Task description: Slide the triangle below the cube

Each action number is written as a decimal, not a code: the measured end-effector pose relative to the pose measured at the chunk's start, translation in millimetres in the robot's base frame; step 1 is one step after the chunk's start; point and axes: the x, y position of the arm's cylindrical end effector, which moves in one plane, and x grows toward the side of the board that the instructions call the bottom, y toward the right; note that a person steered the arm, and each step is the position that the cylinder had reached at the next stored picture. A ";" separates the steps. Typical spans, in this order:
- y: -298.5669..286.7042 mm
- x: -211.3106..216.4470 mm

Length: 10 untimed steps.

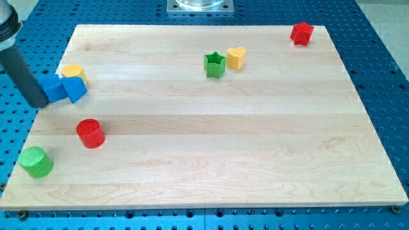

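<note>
Frame's left edge: rod tip touching blue cube beside blue triangle; no hand fitted, nothing held; next, probably nudge triangle downward under cube.

Tip left of triangle, cube.

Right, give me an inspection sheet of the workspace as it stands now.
Surface: wooden board on a blue perforated table.
Job's things: two blue blocks at the view's left, blue cube touching the blue block beside it; shapes hard to confirm.
Clutter: yellow block, red cylinder, green cylinder, green star, yellow heart, red block.
Grippers: my tip sits against the blue block's left side.
Cables: nothing seen.
Surroundings: metal mount at the view's top.
</note>
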 end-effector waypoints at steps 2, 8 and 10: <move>25.8 -34.4; 122.7 -30.8; 85.6 -14.5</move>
